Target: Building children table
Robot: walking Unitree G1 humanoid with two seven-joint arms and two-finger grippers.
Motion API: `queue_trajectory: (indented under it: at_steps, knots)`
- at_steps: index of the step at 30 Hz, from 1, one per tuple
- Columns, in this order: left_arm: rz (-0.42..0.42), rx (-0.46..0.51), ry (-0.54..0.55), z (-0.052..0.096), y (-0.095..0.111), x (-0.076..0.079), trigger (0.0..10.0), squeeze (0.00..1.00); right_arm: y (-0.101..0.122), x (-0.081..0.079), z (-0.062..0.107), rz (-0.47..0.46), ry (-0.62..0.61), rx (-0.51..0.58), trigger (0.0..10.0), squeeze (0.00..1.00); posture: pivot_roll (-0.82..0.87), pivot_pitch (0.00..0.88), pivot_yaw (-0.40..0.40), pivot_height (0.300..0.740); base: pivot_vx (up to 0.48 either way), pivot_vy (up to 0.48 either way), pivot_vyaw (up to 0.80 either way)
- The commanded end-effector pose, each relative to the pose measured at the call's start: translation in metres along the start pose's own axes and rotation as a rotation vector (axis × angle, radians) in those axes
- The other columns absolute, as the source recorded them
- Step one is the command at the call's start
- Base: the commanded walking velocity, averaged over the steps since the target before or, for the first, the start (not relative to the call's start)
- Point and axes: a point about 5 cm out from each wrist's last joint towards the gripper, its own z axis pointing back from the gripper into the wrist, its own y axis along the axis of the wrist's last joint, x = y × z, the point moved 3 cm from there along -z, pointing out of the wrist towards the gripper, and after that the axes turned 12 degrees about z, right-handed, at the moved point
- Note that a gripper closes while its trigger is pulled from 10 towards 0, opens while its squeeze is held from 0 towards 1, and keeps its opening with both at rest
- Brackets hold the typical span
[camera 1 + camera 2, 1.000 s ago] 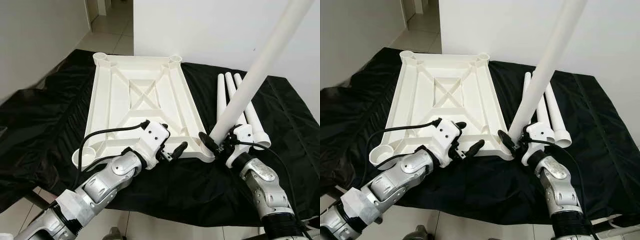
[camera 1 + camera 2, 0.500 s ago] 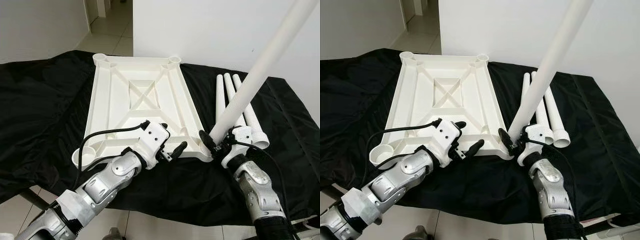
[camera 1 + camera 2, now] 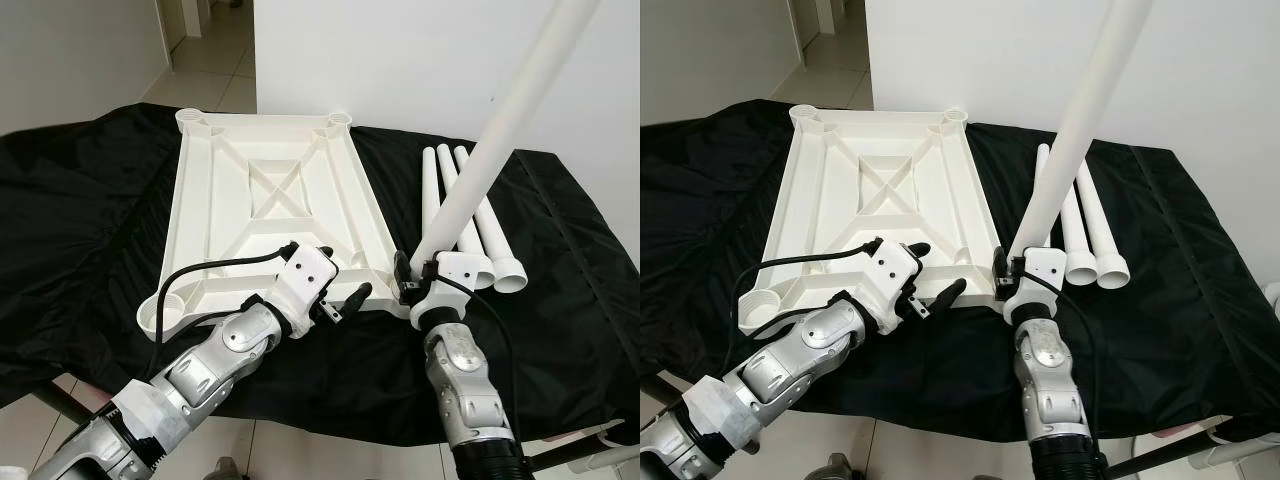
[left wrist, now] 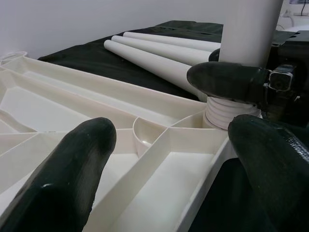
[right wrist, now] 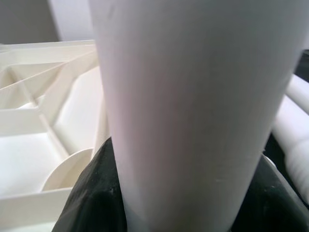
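A white plastic tabletop (image 3: pixel 270 200) lies upside down on a black cloth, ribs and corner sockets facing up. My right gripper (image 3: pixel 417 283) is shut on a long white table leg (image 3: pixel 500 130) that stands tilted, its threaded lower end (image 4: pixel 227 113) at the near right corner socket. My left gripper (image 3: pixel 335 288) is open at the tabletop's near edge, its fingers (image 4: pixel 72 179) straddling the rim beside that corner. Three more white legs (image 3: pixel 470 215) lie side by side on the cloth to the right.
The black cloth (image 3: pixel 80 220) covers the whole work surface and hangs over its edges. A white wall (image 3: pixel 420 60) stands behind, and tiled floor (image 3: pixel 200 60) runs off at the back left. A near left corner socket (image 3: pixel 160 310) is open.
The right arm has shifted left and turned more upright, bringing the held leg steeper over the near right corner. The left gripper stays in place. The camera has shifted slightly.
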Motion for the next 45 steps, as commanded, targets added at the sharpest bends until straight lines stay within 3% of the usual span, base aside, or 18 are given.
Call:
queue_trajectory:
  at_steps: [1,6,11,12,18,21,22,23,24,29,36,40,45]
  knots:
    - [-0.019,-0.059,-0.312,0.003,-0.003,0.022,10.0,0.0,-0.009,-0.002,0.001,0.005,-0.022,-0.054,10.0,0.0,0.01,0.0,-0.044,0.74,0.0,0.0,0.0]
    - [-0.019,-0.055,-0.287,0.003,-0.003,0.018,10.0,0.0,-0.006,-0.013,0.007,-0.03,-0.027,-0.044,10.0,0.0,0.0,0.0,-0.037,0.74,0.0,0.0,0.0]
    - [-0.02,-0.053,-0.287,0.002,-0.003,0.018,10.0,0.0,-0.005,-0.01,0.006,-0.033,-0.04,-0.046,10.0,0.0,0.0,0.0,-0.032,0.74,0.0,0.0,0.0]
    - [-0.02,-0.051,-0.288,0.002,-0.002,0.018,10.0,0.0,-0.004,-0.008,0.005,-0.026,-0.044,-0.038,10.0,1.0,0.0,0.0,-0.032,0.74,0.0,0.0,0.0]
    - [-0.019,-0.046,-0.288,0.0,-0.001,0.018,10.0,0.0,0.002,-0.004,0.003,-0.029,-0.013,0.0,10.0,1.0,0.0,0.0,-0.027,0.74,0.0,0.0,0.0]
    - [-0.018,-0.045,-0.292,-0.001,-0.001,0.02,10.0,0.0,0.002,0.004,0.0,0.037,0.053,0.026,10.0,1.0,0.0,0.0,-0.023,0.74,0.0,0.0,0.0]
    - [-0.024,-0.042,-0.292,-0.001,-0.001,0.021,10.0,0.0,0.003,0.007,-0.001,0.056,0.079,0.037,10.0,0.91,0.0,0.0,-0.023,0.74,0.0,0.0,0.0]
    - [-0.024,-0.042,-0.292,-0.001,-0.001,0.021,10.0,0.0,0.003,0.007,-0.001,0.056,0.079,0.037,10.0,0.91,0.0,0.0,-0.023,0.74,0.0,0.0,0.0]
    - [-0.028,-0.041,-0.294,-0.001,-0.001,0.021,10.0,0.0,0.004,0.011,-0.002,0.084,0.134,0.057,10.0,0.0,0.0,0.0,-0.024,0.74,0.0,0.0,0.0]
    - [-0.042,-0.05,-0.296,-0.001,-0.001,0.021,10.0,0.0,-0.002,0.015,-0.004,0.154,0.246,0.081,10.0,0.0,0.0,0.0,-0.026,0.74,0.0,0.0,0.0]
    - [-0.046,-0.051,-0.27,-0.005,-0.001,0.019,10.0,0.0,-0.004,0.017,-0.006,0.166,0.362,0.099,10.0,0.0,0.0,0.0,-0.031,0.74,0.0,0.0,0.0]
    - [-0.04,-0.064,-0.277,-0.006,-0.001,0.022,10.0,0.0,0.0,0.005,-0.009,0.199,0.516,0.131,10.0,0.0,0.01,0.0,-0.032,0.74,0.0,0.0,0.0]
    - [-0.042,-0.064,-0.277,-0.007,-0.001,0.021,10.0,0.0,0.0,0.003,-0.01,0.201,0.566,0.142,10.0,0.0,0.01,0.0,-0.033,0.74,0.0,0.0,0.0]
